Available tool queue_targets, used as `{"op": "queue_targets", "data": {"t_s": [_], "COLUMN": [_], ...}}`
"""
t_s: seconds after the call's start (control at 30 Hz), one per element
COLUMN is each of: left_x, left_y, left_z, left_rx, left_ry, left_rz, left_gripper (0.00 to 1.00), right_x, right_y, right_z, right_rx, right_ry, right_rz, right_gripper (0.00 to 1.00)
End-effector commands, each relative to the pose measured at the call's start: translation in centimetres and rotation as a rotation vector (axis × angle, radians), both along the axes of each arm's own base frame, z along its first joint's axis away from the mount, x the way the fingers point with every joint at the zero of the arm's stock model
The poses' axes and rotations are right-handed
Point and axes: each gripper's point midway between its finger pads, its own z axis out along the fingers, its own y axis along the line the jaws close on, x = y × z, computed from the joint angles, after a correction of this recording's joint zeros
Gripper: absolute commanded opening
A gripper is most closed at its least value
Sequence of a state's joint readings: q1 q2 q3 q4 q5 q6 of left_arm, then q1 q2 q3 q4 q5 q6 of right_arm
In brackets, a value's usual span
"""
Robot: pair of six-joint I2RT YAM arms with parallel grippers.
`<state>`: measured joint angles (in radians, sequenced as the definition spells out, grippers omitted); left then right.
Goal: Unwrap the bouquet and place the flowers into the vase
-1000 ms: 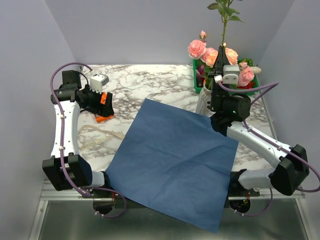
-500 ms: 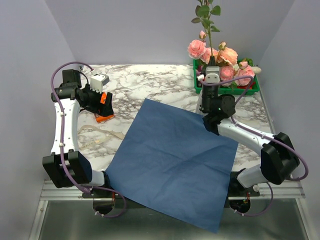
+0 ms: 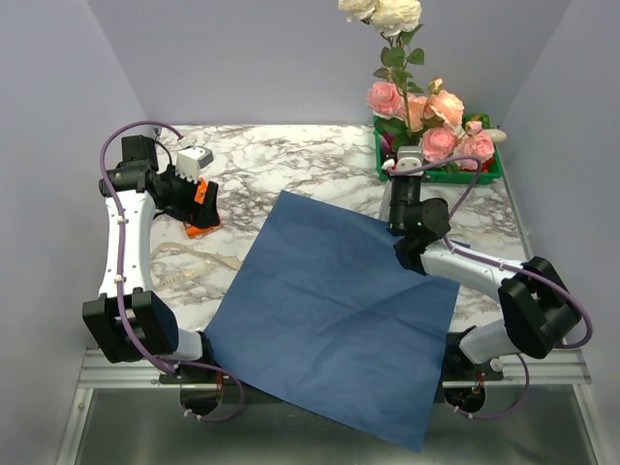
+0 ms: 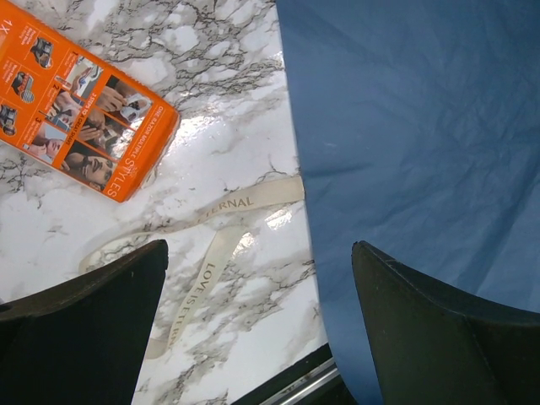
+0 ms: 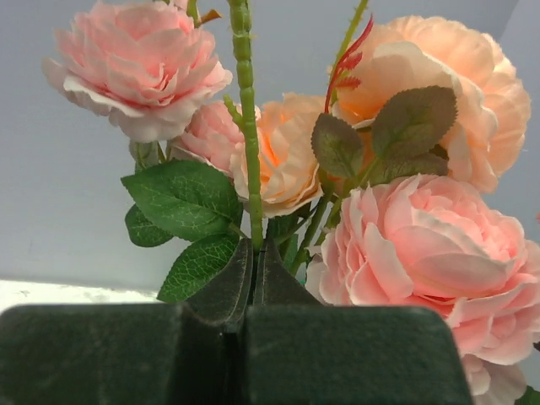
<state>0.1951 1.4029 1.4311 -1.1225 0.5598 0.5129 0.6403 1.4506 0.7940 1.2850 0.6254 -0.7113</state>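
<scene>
Right pincer (image 5: 255, 253): pressed together, pinching a thin green stem (image 5: 245, 126) and holding it upright; poised over the far right corner of the blue paper (image 3: 339, 310)
Held flower: the stem rises straight from the closed fingers; a cream rose (image 3: 387, 12) tops it, high above the paper's far edge
Other roses (image 3: 431, 107): pink and peach blooms with green leaves, bunched close behind the held stem, beyond the paper's far right corner
Green crate (image 3: 487, 172): behind the roses, further past that same corner
Left pincer (image 4: 257, 249): spread wide, holding nothing; it hovers beside the paper's left edge
Ribbon (image 4: 228, 207): beige with printed words, lying loose beneath the left pincer; one end reaches the paper's left edge
Orange packet (image 4: 84, 126): flat, left of the paper, beyond the ribbon
Blue paper: unfolded, creased, spread flat; its near corner hangs out past the marble table's front edge
</scene>
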Motion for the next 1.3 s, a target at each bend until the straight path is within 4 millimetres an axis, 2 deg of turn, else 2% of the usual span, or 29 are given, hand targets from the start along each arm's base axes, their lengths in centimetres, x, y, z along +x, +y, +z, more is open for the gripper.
{"op": "queue_targets", "data": {"t_s": [0.0,0.07,0.1,0.17,0.2,0.3,0.4,0.57,0.6,0.7,0.8,0.83,0.9,0.93,1.0,1.07,1.1,1.17,1.2,1.27], "left_x": [-0.2,-0.2,-0.2,-0.2,-0.2,-0.2,-0.2,-0.2,-0.2,-0.3,-0.3,-0.4,-0.3,-0.4,-0.3,-0.4,-0.3,-0.3,-0.4,-0.5], "left_y": [-0.2,-0.3,-0.3,-0.3,-0.2,-0.2,-0.3,-0.5,-0.5,-0.5,-0.4,-0.5,-0.5,-0.6,-0.6,-0.6,-0.6,-0.5,-0.6,-0.6], "left_z": [0.7,0.8,0.8,1.0,1.0,1.3,1.6,1.8,1.9,2.1,2.1,2.2,2.0,2.1,2.1,2.0,2.1,2.0,2.0,2.0], "left_rx": [-0.017,-0.019,-0.020,-0.019,-0.017,-0.016,-0.019,-0.031,-0.032,-0.029,-0.024,-0.023,-0.028,-0.031,-0.031,-0.032,-0.031,-0.027,-0.028,-0.029], "left_ry": [-0.017,-0.018,-0.019,-0.022,-0.023,-0.027,-0.035,-0.040,-0.043,-0.048,-0.057,-0.059,-0.054,-0.054,-0.055,-0.054,-0.058,-0.055,-0.055,-0.054], "left_rz": [-0.011,-0.010,-0.010,-0.009,-0.005,-0.003,-0.003,-0.003,-0.003,-0.004,-0.004,-0.004,-0.007,-0.010,-0.010,-0.011,-0.012,-0.011,-0.012,-0.012], "left_gripper": [0.99,0.99,0.99,0.99,0.99,0.99,0.99,0.99,0.99,0.99,0.99,0.99,0.99,0.99,0.99,0.99,0.99,0.99,0.99,0.99], "right_x": [-4.3,-4.4,-4.5,-4.7,-4.7,-5.0,-5.1,-4.0,-3.9,-3.6,-2.9,-2.6,-3.0,-3.1,-4.0,-4.3,-4.7,-5.1,-5.5,-5.8], "right_y": [-4.0,-4.3,-4.3,-4.3,-4.2,-3.8,-3.2,-1.4,-1.3,-0.7,0.5,0.6,0.4,0.7,0.4,0.3,0.1,-0.2,-0.4,-0.3], "right_z": [5.3,5.2,5.2,5.0,5.0,4.9,5.1,5.3,5.9,5.9,4.3,3.1,2.6,1.0,0.9,-0.9,-0.8,-2.1,-1.8,-2.8], "right_rx": [0.289,0.309,0.317,0.330,0.332,0.325,0.325,0.287,0.291,0.303,0.277,0.261,0.301,0.287,0.338,0.345,0.376,0.378,0.412,0.408], "right_ry": [-0.284,-0.281,-0.280,-0.270,-0.265,-0.251,-0.234,-0.173,-0.177,-0.126,-0.012,0.042,0.065,0.118,0.128,0.188,0.191,0.237,0.234,0.287], "right_rz": [-0.032,-0.032,-0.030,-0.016,-0.008,0.036,0.086,0.147,0.151,0.185,0.220,0.213,0.231,0.242,0.270,0.273,0.284,0.278,0.289,0.294], "right_gripper": [0.01,0.01,0.04,0.13,0.23,0.32,0.38,0.44,0.45,0.49,0.50,0.50,0.50,0.50,0.50,0.52,0.57,0.59,0.63,0.68]}}
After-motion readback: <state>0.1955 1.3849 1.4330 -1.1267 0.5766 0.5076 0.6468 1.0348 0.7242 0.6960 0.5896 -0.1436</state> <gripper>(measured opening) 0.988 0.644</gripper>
